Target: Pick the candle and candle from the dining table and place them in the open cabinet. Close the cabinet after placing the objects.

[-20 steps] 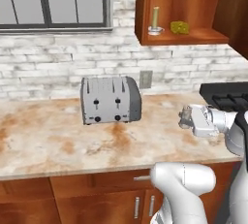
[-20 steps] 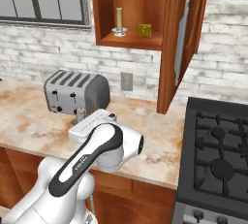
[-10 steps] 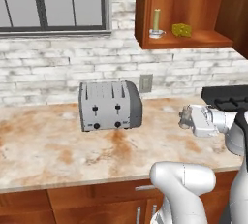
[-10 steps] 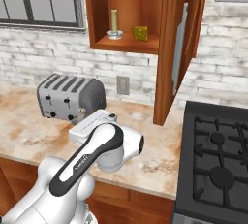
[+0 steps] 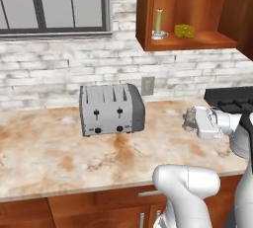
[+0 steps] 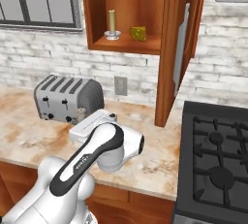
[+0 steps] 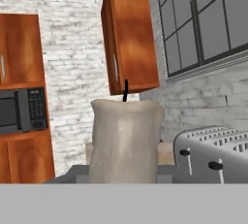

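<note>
Clamped on a short stubby grey candle (image 7: 125, 138) with its wick upright, the robot's two-finger gripper (image 5: 190, 120) hovers over the mottled beige stone counter (image 5: 44, 158), with the open reddish-brown wall cabinet (image 5: 192, 38), olive-yellow taper (image 5: 158, 23) already shelved, above and behind.

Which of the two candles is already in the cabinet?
The slim olive-yellow taper candle in its silver holder, on the cabinet shelf; the stubby grey candle is in the fingers.

Even, bright rendered light, no glare or blur. No visible shadow under toaster (image 5: 112, 109) mid-frame; cabinet (image 6: 145, 12) interior slightly darker at top. Hand view sharp, no edge distortion, flat shading throughout.
</note>
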Motion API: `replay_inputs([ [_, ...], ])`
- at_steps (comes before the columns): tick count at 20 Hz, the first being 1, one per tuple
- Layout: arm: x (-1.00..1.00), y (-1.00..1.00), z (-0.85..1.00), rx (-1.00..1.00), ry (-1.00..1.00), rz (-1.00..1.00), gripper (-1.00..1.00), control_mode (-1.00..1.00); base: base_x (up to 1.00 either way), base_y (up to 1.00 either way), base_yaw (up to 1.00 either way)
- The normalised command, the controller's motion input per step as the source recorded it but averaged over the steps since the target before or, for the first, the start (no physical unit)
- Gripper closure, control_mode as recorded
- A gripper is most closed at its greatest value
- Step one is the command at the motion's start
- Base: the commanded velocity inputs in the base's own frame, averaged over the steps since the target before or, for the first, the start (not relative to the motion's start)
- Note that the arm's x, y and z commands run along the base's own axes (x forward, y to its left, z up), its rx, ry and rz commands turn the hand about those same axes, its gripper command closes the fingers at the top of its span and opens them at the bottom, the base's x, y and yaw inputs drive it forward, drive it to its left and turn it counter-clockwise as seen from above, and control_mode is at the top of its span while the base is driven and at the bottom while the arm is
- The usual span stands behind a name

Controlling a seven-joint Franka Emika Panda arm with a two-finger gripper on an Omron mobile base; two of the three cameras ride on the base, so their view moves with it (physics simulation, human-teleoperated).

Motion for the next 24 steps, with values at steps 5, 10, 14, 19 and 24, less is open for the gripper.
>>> replay_inputs([
  [5, 0.00, 0.00, 0.00, 0.00, 0.00, 0.00, 1.00, 1.00, 0.56, 0.40, 0.11],
  [10, 0.00, 0.00, 0.00, 0.00, 0.00, 0.00, 1.00, 1.00, 0.08, 0.55, 0.28],
  [14, 0.00, 0.00, 0.00, 0.00, 0.00, 0.00, 1.00, 1.00, -0.02, 0.58, 0.31],
  [19, 0.00, 0.00, 0.00, 0.00, 0.00, 0.00, 1.00, 1.00, -0.36, 0.25, 0.15],
  [24, 0.00, 0.00, 0.00, 0.00, 0.00, 0.00, 1.00, 1.00, -0.04, 0.41, 0.09],
])
